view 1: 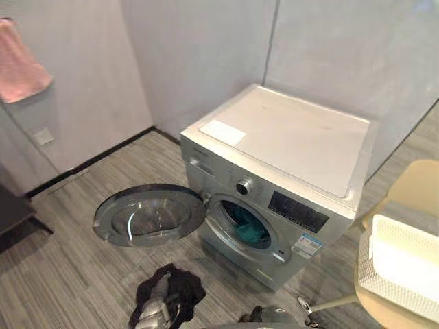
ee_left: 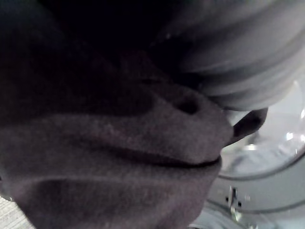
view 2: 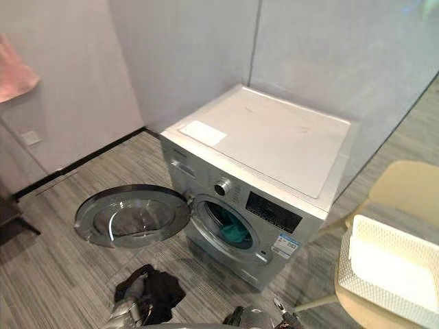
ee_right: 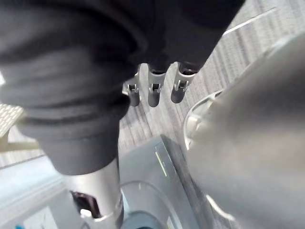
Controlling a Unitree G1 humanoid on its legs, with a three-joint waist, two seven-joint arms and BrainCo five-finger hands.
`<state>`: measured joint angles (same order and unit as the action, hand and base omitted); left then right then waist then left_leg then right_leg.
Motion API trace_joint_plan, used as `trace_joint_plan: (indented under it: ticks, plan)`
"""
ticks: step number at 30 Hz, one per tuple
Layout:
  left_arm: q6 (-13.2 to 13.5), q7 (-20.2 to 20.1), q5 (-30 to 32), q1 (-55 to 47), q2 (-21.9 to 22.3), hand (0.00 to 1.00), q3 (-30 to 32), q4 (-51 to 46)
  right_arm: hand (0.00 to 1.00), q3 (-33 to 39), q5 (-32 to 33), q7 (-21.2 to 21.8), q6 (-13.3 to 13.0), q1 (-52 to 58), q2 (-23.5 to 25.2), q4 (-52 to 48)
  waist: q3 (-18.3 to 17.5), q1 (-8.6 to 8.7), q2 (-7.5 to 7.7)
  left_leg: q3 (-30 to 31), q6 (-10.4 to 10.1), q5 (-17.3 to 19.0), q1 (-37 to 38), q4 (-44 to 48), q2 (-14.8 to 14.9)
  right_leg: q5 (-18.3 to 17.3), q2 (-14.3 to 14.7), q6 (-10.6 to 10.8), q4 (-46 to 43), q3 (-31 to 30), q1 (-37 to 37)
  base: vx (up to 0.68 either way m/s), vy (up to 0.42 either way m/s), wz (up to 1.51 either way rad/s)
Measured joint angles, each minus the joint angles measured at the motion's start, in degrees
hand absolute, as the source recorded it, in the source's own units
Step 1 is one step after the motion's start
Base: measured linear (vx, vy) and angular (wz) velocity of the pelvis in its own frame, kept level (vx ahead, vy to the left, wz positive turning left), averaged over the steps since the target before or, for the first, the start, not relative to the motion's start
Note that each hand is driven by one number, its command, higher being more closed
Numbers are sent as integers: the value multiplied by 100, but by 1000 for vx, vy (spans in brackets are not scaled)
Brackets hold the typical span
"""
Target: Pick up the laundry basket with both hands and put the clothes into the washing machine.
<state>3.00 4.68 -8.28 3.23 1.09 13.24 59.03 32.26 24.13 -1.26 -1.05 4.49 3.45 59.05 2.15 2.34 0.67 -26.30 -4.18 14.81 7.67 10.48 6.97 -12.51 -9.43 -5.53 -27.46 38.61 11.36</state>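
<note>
My left hand point(view 1: 154, 308) is down at the near edge of the floor point(view 1: 75, 274), clenched in a black garment point(view 1: 185, 288). Silver fingers lie across the bunched cloth, and in the left wrist view the dark fabric hangs right up against the hand. I can see the glass of the washer door past it. My right hand point(ee_right: 152, 93) hangs loose and grasps nothing. Its fingers point(ee_right: 178, 88) are relaxed and point down over the grey plank floor, with a corner of the machine below them.

Just beyond the garment is the washing machine point(view 1: 288, 144), a silver front-loader set into the corner of the room. Its round door point(view 1: 147, 216) is swung wide open towards my left, glass side up. In the open drum I can see a teal cloth point(view 1: 247, 229) lying low in the mouth.

The laundry basket point(view 1: 401, 264), white with a mesh wall, is to my right. It sits on the seat of a pale yellow chair point(view 1: 418, 185), near the seat's front edge, well apart from both hands and beside the machine's right side.

Far to my left, a pink towel point(view 1: 20, 62) hangs on the wall point(view 1: 89, 89).
</note>
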Motion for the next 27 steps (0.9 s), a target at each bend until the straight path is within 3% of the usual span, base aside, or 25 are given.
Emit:
trace_joint_plan:
  ticks: [1, 3, 4, 5, 7, 10, 12, 13, 14, 15, 16, 17, 18, 20, 22, 24, 27]
  plan:
    - [0, -90, 3, 62, 188, 100, -40, -61, 0, 33, 0, 0, -4, -20, -70, -17, 80, 1, -173, -36, -130, 24, 74, 127, 78, -147, 210, -86, 282, -50, -180, 428, -28, -12]
    - [3, -205, 8, 9, 316, 100, -156, -330, 0, 6, -2, 1, 4, -20, -102, -44, 167, 22, -240, 205, -257, 68, -522, 1952, 523, -256, 404, -13, 581, -96, -535, 319, -73, -13]
    - [1, -226, -14, -98, 308, 100, -194, -551, 0, -109, -21, -6, 5, 6, -123, -163, 275, -14, -348, 748, -132, -385, -1195, 3762, 967, -307, 654, -39, 775, -177, -907, 268, -82, -45]
    - [4, -238, -49, -238, 299, 100, -202, -769, 0, -230, -47, -19, 4, -5, -179, -211, 339, -87, -408, 1153, -46, -747, -1622, 4866, 1130, -390, 825, -94, 808, -390, -1097, 262, -44, -91]
    - [14, -248, -152, -626, 256, 100, -225, -1115, 0, -593, -111, -103, -3, -205, -214, -218, 358, -381, -408, 1723, -89, -744, -2187, 6206, 1055, -417, 973, -115, 916, -1059, -1354, 257, 66, -170]
    - [19, -258, -241, -968, 203, 100, -250, -1423, 0, -1247, -144, -300, 34, -387, 29, -369, 358, -389, -364, 2009, -28, -694, -2656, 5814, 890, -269, 981, 84, 1321, -1772, -1672, 410, 145, -147]
    - [30, -246, -253, -1170, 175, 100, -250, -1754, 0, -1589, -154, -374, 36, -374, 32, -402, 383, -420, -333, 2221, 164, -565, -2655, 4342, 781, -180, 898, 211, 1424, -2357, -1741, 389, 225, -139]
    - [54, -229, -254, -1212, 171, 100, -249, -1832, 0, -1665, -165, -380, 35, -365, 0, -410, 427, -437, -286, 2434, 133, -511, -2522, 3398, 654, -137, 836, 285, 1428, -2567, -1761, 362, 290, -136]
    - [68, -203, -256, -1225, 181, 100, -296, -1880, 0, -1666, -174, -391, 32, -332, -34, -416, 452, -450, -296, 2941, -9, -603, -2225, 1906, 380, -116, 758, 375, 1409, -2821, -1813, 272, 259, -115]
    - [76, -199, -255, -1238, 185, 100, -393, -1895, 0, -1670, -182, -394, 23, -278, -87, -456, 445, -456, -338, 3231, -75, -833, -2095, 1251, 269, -138, 760, 480, 1362, -2937, -1813, 325, 354, -110]
    - [86, -189, -253, -1286, 145, 100, -632, -1901, 0, -1759, -234, -363, -1, -169, -211, -510, 499, -432, -363, 3502, -415, -1011, -1982, 959, 139, -234, 745, 694, 1289, -3190, -1767, 268, 343, -75]
    - [57, -191, -255, -1319, -7, 100, -880, -1904, 0, -1939, -352, -307, -15, -122, -230, -616, 522, -295, -166, 3349, -302, -957, -1986, 1046, -10, -246, 508, 765, 1129, -3346, -1644, 276, 378, -64]
    - [43, -201, -256, -1388, -40, 100, -945, -2036, 0, -1975, -405, -314, -3, -78, -224, -779, 597, -255, -116, 3195, -209, -879, -2004, 1140, -22, -266, 430, 814, 956, -3425, -1541, 172, 350, -38]
    - [-12, -254, -254, -1442, -271, 100, -1417, -2618, 0, -2026, -447, -249, -130, -53, -305, -1268, 964, -295, -65, 2943, -18, -695, -2535, 1957, -142, -401, 217, 1061, -235, -3634, -740, -12, 303, -37]
    - [10, -214, -343, -1382, -261, 100, -1573, -3057, 0, -2127, -392, -195, -292, -189, -404, -1398, 1311, -286, -183, 2811, 105, -402, -2941, 2471, -149, -534, 176, 1217, -976, -3770, -162, -185, 198, -29]
    - [58, -190, -511, -1292, -211, 100, -1736, -3474, 0, -2292, -321, -120, -304, -327, -458, -1505, 1457, -325, -204, 2736, 168, -119, -3607, 3129, -147, -873, 119, 1283, -1663, -3882, 460, -300, 154, -19]
    - [207, -68, -758, -953, -204, 100, -1962, -3890, 0, -2543, -145, -117, -304, -583, -350, -1567, 1694, -395, -184, 2780, 149, 225, -4622, 4200, -137, -1798, 29, 1382, -2434, -3883, 1232, -272, 26, -3]
